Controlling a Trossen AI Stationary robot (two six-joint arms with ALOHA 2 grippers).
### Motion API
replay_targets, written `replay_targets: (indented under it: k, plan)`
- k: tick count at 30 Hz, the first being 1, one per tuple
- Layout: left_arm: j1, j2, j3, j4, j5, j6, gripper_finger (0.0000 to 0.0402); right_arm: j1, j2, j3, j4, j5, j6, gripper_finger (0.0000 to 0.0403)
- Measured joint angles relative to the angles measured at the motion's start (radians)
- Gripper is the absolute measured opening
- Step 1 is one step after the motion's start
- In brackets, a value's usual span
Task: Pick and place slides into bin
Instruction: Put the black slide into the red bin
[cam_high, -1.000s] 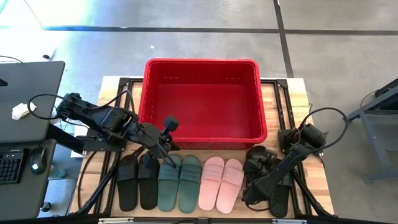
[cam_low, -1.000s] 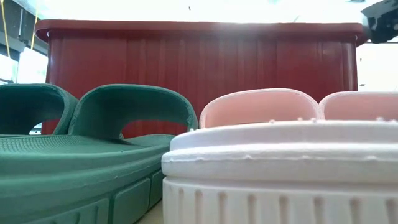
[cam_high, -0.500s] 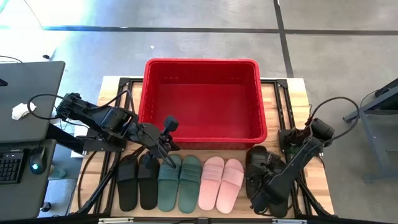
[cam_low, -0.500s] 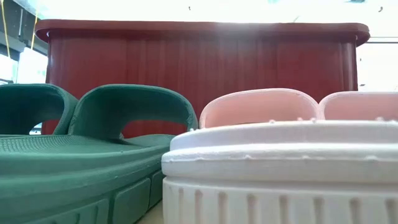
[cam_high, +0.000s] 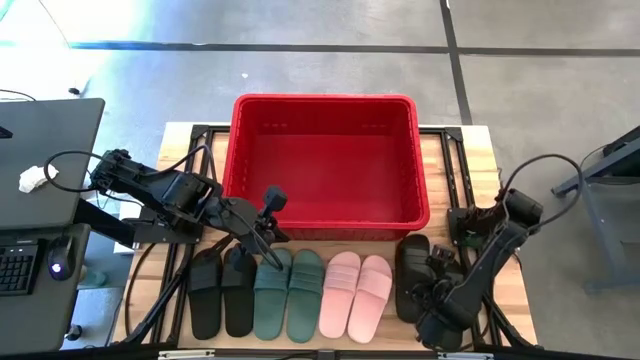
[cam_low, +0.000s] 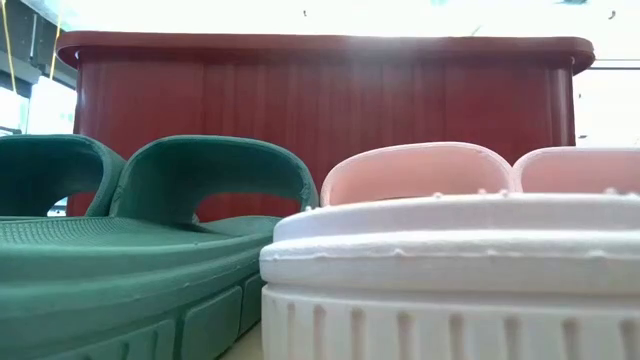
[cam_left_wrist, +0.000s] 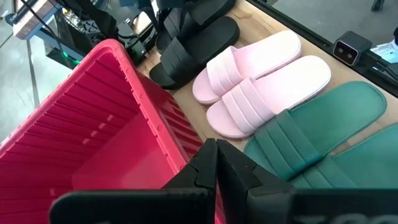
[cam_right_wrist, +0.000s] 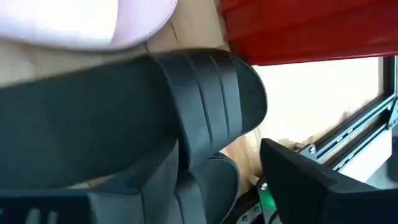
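Note:
The red bin (cam_high: 325, 160) stands at the far middle of the table, nothing in it. Along the near edge lie a black pair of slides (cam_high: 222, 295), a green pair (cam_high: 288, 295), a pink pair (cam_high: 356, 292) and another black pair (cam_high: 413, 278), all sole down. My right gripper (cam_high: 437, 305) hangs open over the right black pair (cam_right_wrist: 211, 106), one finger (cam_right_wrist: 155, 180) in front of a slide and the other finger (cam_right_wrist: 305, 177) beside it. My left gripper (cam_high: 268, 240) waits shut between the bin's near rim and the green pair (cam_left_wrist: 311, 137). My right gripper stands open just over the right black pair, fingers slanting down; whether a finger touches a slide I cannot tell.
A desk with a keyboard (cam_high: 15, 265) stands off the table's left edge. Metal frame rails (cam_high: 465, 150) run beside the bin. In the low view the green (cam_low: 150, 230) and pink slides (cam_low: 440, 250) fill the front, with the bin's wall (cam_low: 320, 100) behind.
My right gripper has risen and shifted slightly toward the table's near edge. The right black slide it was over now lies flat beside the pink pair.

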Motion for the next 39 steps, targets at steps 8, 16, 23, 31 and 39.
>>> replay_targets:
  k: [8,16,23,31,39]
  plan:
    - [0.0,0.0,0.0,0.0,0.0,0.0,0.0001,0.005,0.0,-0.082,0.105,-0.019,-0.015,0.0232]
    - [0.0,0.0,0.0,0.0,-0.003,0.0,0.0001,0.002,0.001,-0.168,0.211,-0.004,-0.043,0.0232]
    - [0.0,0.0,0.0,0.0,-0.004,0.0,0.0001,-0.058,0.001,-0.246,0.204,-0.01,-0.035,0.0232]
    - [0.0,0.0,0.0,0.0,-0.004,0.0,0.0001,-0.112,0.001,-0.259,0.218,0.032,-0.039,0.0179]
    - [0.0,0.0,0.0,0.0,-0.006,0.0,0.0001,-0.113,0.001,-0.26,0.225,0.024,0.012,0.002]
